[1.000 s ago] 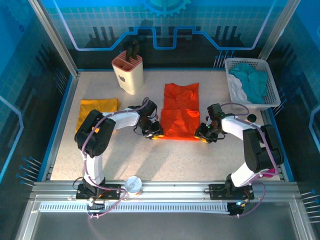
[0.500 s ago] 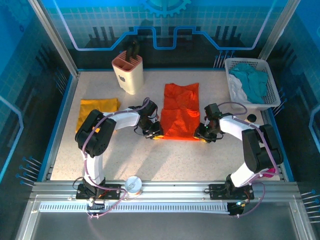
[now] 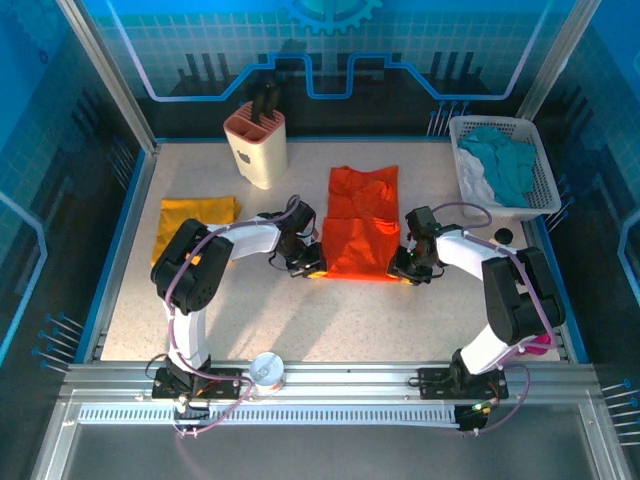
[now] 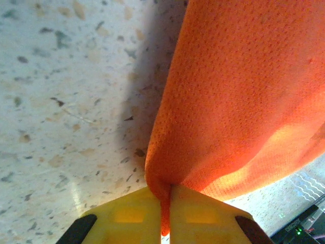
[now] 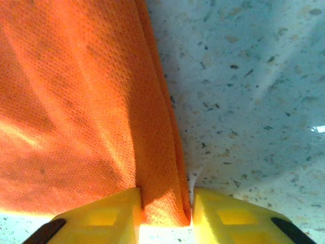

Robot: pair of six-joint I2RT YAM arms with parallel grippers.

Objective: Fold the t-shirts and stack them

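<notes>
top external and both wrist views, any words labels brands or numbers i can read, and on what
No text can be read in any of the views.
back panel: a gear outline and a line pattern, no words.
orange-red t-shirt: no print or label showing.
dark device at the corner of the left wrist view: tiny marks, too small to read.

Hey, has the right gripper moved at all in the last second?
Yes, slightly. The right gripper has closed a little more on the orange-red t-shirt at its right edge.
</notes>
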